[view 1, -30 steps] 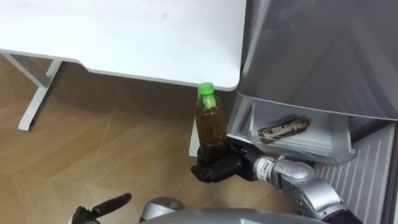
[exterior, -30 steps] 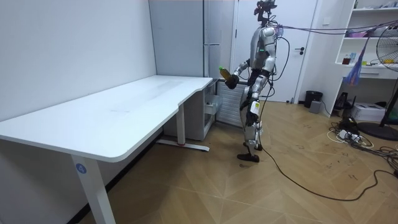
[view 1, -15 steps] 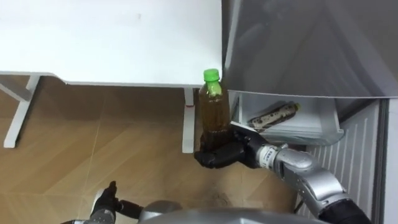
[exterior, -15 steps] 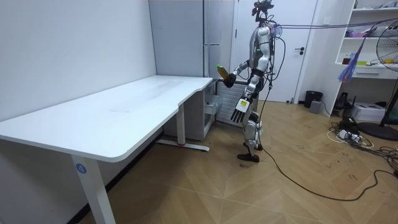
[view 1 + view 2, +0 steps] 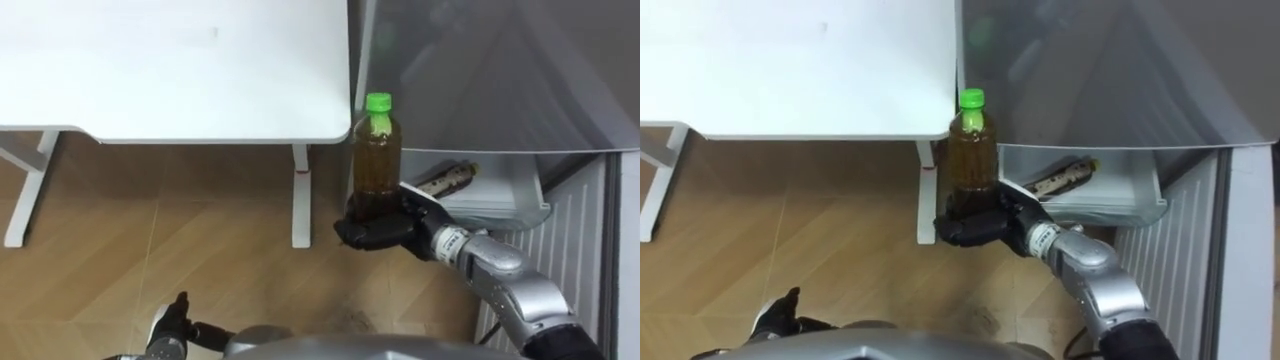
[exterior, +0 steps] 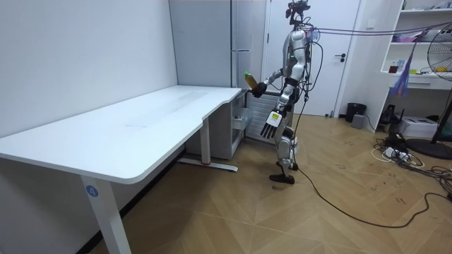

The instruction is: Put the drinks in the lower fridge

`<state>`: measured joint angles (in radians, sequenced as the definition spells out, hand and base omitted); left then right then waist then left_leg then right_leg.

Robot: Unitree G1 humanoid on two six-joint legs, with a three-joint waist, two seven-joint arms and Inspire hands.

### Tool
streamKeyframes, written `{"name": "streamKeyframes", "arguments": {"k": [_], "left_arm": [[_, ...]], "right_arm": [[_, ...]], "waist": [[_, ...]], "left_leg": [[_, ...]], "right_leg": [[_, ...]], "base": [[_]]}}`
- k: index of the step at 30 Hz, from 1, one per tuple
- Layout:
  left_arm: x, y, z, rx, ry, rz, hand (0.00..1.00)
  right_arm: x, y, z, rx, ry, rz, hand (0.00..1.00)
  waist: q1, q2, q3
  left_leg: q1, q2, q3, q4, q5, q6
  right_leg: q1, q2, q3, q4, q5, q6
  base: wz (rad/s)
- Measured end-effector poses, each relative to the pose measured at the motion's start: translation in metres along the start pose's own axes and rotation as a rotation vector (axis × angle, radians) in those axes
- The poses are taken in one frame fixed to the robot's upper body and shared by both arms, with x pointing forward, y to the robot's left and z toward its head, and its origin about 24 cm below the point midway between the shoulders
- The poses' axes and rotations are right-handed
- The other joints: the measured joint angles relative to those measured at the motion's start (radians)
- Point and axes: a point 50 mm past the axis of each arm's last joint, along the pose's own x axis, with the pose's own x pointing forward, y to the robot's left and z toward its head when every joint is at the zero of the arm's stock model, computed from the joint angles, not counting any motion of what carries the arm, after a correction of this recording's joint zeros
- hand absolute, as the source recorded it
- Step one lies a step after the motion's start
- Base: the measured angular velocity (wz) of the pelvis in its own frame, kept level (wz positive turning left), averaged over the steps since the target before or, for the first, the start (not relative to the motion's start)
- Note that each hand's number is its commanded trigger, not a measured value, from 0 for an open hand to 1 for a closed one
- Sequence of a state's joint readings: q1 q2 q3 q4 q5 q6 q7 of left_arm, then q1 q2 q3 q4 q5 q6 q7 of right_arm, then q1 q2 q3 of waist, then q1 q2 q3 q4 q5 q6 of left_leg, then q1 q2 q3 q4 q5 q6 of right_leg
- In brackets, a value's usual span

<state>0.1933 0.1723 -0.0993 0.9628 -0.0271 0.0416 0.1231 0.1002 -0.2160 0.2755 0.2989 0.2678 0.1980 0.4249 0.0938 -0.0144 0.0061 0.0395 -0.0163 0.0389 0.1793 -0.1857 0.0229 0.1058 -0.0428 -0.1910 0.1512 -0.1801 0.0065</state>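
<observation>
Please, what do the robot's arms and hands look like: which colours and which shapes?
The right robot hand is black, with a pale ring at the wrist. The arm behind it is a rounded, silver-grey metal shell. The left robot hand is dark too.

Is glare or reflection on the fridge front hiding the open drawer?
Left eye view: the grey fridge door carries soft pale reflections, yet the open drawer below is evenly lit. Right eye view: a faint green reflection of the cap sits on the door above the bottle in the right hand. Room view: even light, the left hand hanging open.
</observation>
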Motion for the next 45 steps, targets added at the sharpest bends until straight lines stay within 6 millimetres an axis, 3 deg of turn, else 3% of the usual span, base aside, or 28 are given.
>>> {"name": "streamKeyframes", "arguments": {"k": [7, 14, 18, 25, 32, 45], "left_arm": [[-0.001, 0.001, -0.003, 0.004, -0.005, 0.008, 0.0], [-0.002, -0.002, -0.006, -0.002, -0.001, 0.024, 0.0], [-0.003, -0.003, -0.008, -0.004, 0.005, 0.023, 0.0], [-0.005, -0.005, -0.014, -0.001, 0.019, 0.025, 0.0], [-0.006, -0.005, -0.018, 0.006, 0.028, 0.03, 0.0], [-0.007, -0.009, -0.023, -0.014, 0.045, 0.051, 0.0]], "right_arm": [[-0.002, -0.007, 0.004, 0.027, -0.047, -0.067, 1.0], [-0.004, -0.012, -0.017, 0.177, -0.022, -0.165, 1.0], [-0.005, -0.014, -0.018, 0.235, -0.038, -0.205, 1.0], [-0.007, -0.022, -0.027, 0.544, -0.091, -0.291, 1.0], [-0.011, -0.029, -0.028, 0.746, -0.184, -0.352, 1.0], [-0.009, -0.028, -0.038, 1.209, -0.32, -0.398, 1.0]], "waist": [[-0.012, 0.002, 0.0013], [-0.013, 0.01, 0.0036], [-0.016, 0.017, 0.0046], [-0.019, 0.018, 0.0057], [-0.012, 0.018, 0.0058], [-0.01, 0.021, 0.0043]], "left_leg": [[0.007, 0.003, 0.013, -0.012, 0.0, 0.0], [0.006, 0.002, 0.012, -0.009, 0.0, 0.0], [0.007, 0.002, 0.012, -0.01, 0.0, 0.0], [0.022, 0.002, 0.017, -0.016, 0.0, 0.0], [0.021, 0.004, 0.03, -0.017, 0.0, 0.0], [0.021, 0.004, 0.031, -0.012, 0.0, 0.0]], "right_leg": [[0.0, 0.001, 0.0, 0.002, 0.0, 0.0], [0.0, 0.001, -0.005, 0.001, 0.0, 0.0], [0.0, 0.001, -0.005, 0.0, 0.0, 0.0], [0.011, 0.001, -0.002, 0.0, 0.0, 0.0], [0.006, 0.002, 0.002, 0.0, 0.0, 0.0], [0.007, 0.001, -0.004, 0.001, 0.0, 0.0]], "base": [[-0.05], [0.0], [0.0], [-0.01], [-0.05], [0.0]]}}
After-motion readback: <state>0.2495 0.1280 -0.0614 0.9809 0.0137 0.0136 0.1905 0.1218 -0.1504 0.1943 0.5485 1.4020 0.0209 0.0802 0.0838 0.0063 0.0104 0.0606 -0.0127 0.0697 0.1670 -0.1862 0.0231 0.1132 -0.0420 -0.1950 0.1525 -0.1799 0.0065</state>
